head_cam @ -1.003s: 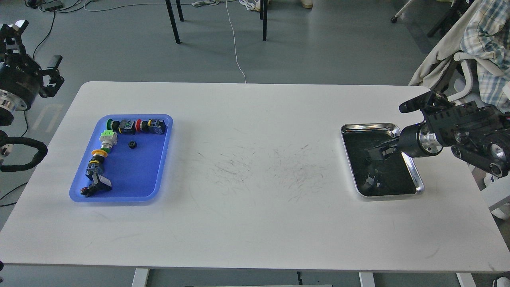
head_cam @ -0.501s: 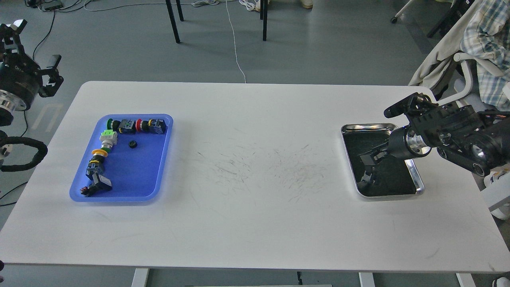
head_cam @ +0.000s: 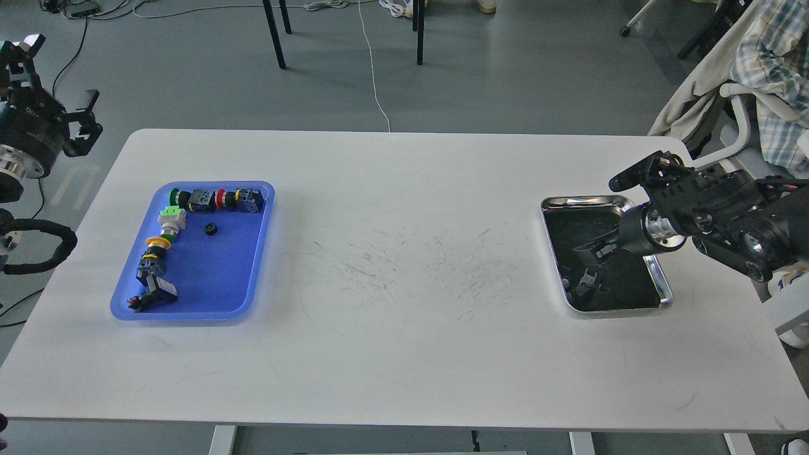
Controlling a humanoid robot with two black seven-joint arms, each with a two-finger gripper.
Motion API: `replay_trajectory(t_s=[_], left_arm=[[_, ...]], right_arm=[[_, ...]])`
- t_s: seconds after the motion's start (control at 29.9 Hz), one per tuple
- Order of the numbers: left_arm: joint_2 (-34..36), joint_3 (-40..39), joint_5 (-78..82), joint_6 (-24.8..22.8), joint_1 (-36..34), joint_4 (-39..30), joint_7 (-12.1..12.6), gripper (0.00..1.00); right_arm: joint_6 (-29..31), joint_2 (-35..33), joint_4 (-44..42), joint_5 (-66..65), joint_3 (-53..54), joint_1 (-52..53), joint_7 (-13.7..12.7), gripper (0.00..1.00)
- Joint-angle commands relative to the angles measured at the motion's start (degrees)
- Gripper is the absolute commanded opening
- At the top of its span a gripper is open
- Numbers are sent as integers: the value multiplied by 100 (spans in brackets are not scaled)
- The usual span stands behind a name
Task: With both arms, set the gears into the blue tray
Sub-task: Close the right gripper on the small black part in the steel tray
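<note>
The blue tray [head_cam: 215, 278] lies on the left of the white table. One gear [head_cam: 210, 229], small, black and round, rests on its floor near the top. My left gripper [head_cam: 60, 82] hangs off the table's left end, well above and left of the blue tray, open and empty. My right gripper [head_cam: 588, 268] reaches down into the steel tray [head_cam: 581, 201] on the right. Its dark fingers blend into the black lining, so their state is unclear. I make out no gears on that lining.
Colourful push-button switches [head_cam: 218, 199] line the blue tray's top and left edges. A wide stretch of scuffed table [head_cam: 404, 265] separates the two trays. A chair draped with cloth [head_cam: 752, 69] stands beyond the right end, and chair legs [head_cam: 275, 35] stand behind the table.
My right arm has brought its gripper a little deeper into the steel tray, turning it slightly. My left arm has barely moved.
</note>
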Motion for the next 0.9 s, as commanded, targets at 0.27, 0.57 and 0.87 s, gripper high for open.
replay_trajectory(t_s=[0.27,0.57,0.87], left_arm=[[16,-8,0,0,91,0,1,99],[7,-8,0,0,91,0,1,99],[16,-17,0,0,91,0,1,99]], right_arm=[[0,66,-10,0,-232,17,17,46],[0,75,-283,9,-337,8,105,38],[-18,154,-318,9,-329,-1,105,37]])
